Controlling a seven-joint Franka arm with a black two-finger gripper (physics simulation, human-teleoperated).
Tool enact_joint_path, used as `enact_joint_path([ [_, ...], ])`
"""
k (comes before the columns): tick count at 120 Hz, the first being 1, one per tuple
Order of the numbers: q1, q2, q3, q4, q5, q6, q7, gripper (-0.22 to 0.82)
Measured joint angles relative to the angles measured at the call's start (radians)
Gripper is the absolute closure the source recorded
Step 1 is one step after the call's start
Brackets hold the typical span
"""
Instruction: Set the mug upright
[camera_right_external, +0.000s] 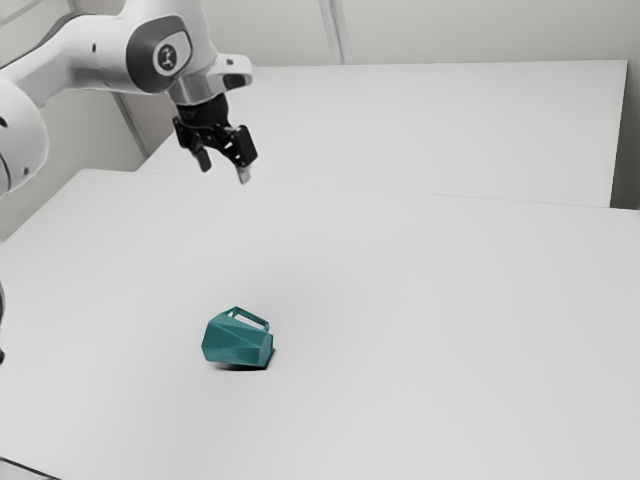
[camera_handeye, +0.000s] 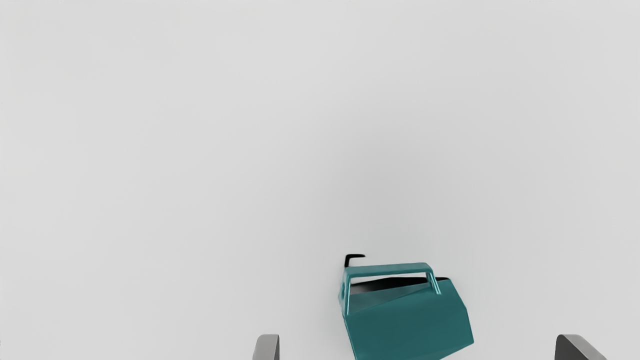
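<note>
Low and left of centre in the exterior view, the mug (camera_right_external: 238, 343) lies on its side on the tabletop (camera_right_external: 430, 340), handle uppermost. Farther off, upper left, the empty gripper (camera_right_external: 224, 174) hangs high. The step looks like approach; next comes lowering, gripping, then tipping it upright. The wrist view adds widely parted fingers (camera_handeye: 266, 348); the exterior view, the gripper's height.

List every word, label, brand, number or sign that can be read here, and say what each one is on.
No word, brand name or number can be read.
White robot arm: a small round emblem on the dark joint cover, too small to make out.
Teal mug: no lettering on the sides that show.
</note>
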Motion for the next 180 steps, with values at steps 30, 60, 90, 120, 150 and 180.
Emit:
enact_joint_path([
  [30,-0.008,-0.118,0.068,-0.205,-0.056,0.095,0.001,0.0],
  [60,-0.004,-0.351,0.154,-0.662,-0.359,0.416,-0.029,0.0],
  [90,-0.003,-0.381,0.186,-0.909,-0.796,0.602,0.02,0.01],
  [120,0.0,-0.363,0.213,-0.979,-0.959,0.634,0.262,0.02],
  [150,0.006,-0.469,0.325,-1.105,-0.939,0.662,0.504,0.03],
  [180,0.011,-0.364,0.352,-1.102,-0.942,0.676,0.684,0.03],
])
